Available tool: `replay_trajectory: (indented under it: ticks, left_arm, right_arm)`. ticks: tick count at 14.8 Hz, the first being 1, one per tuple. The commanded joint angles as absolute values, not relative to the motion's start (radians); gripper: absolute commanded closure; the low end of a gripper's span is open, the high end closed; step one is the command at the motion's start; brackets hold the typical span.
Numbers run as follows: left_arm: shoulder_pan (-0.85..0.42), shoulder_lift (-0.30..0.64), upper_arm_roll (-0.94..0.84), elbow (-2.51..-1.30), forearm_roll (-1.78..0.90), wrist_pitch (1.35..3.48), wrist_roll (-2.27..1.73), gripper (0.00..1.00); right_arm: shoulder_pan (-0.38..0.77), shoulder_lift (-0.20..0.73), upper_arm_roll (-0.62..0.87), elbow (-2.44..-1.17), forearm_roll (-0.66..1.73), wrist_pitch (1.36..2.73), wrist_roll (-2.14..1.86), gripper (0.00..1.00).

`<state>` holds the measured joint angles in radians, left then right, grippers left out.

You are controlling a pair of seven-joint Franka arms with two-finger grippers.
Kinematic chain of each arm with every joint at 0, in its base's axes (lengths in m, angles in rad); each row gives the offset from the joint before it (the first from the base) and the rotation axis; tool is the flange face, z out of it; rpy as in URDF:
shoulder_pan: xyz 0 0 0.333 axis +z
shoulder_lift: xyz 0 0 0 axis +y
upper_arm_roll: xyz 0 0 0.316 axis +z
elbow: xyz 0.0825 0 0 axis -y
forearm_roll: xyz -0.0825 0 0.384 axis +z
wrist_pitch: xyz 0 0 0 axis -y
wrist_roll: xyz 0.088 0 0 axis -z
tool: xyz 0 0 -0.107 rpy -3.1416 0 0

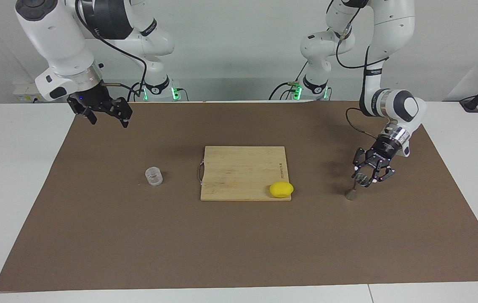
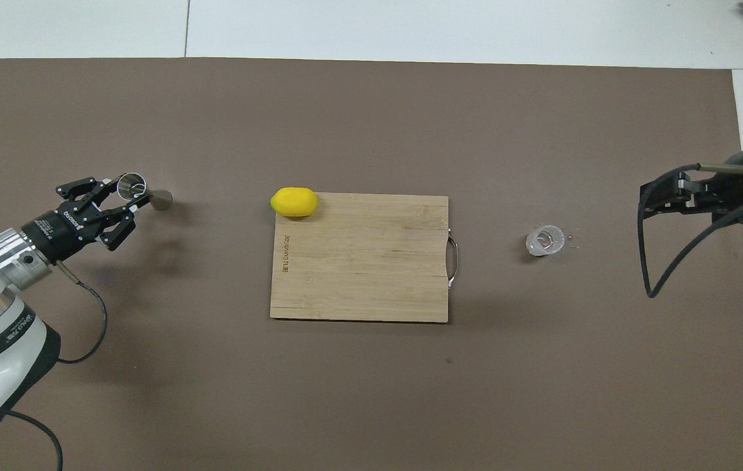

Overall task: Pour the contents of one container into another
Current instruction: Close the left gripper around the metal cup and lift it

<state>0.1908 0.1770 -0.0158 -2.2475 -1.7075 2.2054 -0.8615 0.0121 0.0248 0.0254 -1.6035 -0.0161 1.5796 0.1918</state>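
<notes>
Jigger sits at the left arm's end, left gripper clamped on its top. Board (lemon aboard) mid-table; cup untouched; right gripper waits raised, released. Next: release.

On my table a mat covers most of the top, and everything lies on it. My cutting board sits at the middle of the mat. A lemon rests on the board's corner that is farther from my arms and toward my left arm's end. The glass cup stands beside the board, toward my right arm's end, apart from it. The jigger is beside the board toward my left arm's end, tilted, its foot on the mat. My left gripper is at the jigger's upper cone. My right gripper waits over the mat's edge on my right arm's side.
</notes>
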Motion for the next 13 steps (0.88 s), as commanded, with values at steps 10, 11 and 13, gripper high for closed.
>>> replay_trajectory:
  ticks: [10, 11, 13]
  left_arm:
    - [0.178, 0.164, -0.271, -2.154, -1.735, 2.112, -1.017, 1.00]
    - [0.176, 0.163, -0.306, -2.143, -1.736, 2.121, -1.031, 1.00]
    - [0.176, 0.161, -0.371, -2.125, -1.755, 2.175, -1.055, 1.00]
  right_arm:
    - [0.008, 0.020, 0.025, -1.615, -0.018, 1.592, 0.181, 0.00]
    - [0.008, 0.020, 0.025, -1.615, -0.018, 1.592, 0.181, 0.00]
    - [0.008, 0.020, 0.025, -1.615, -0.018, 1.594, 0.179, 0.00]
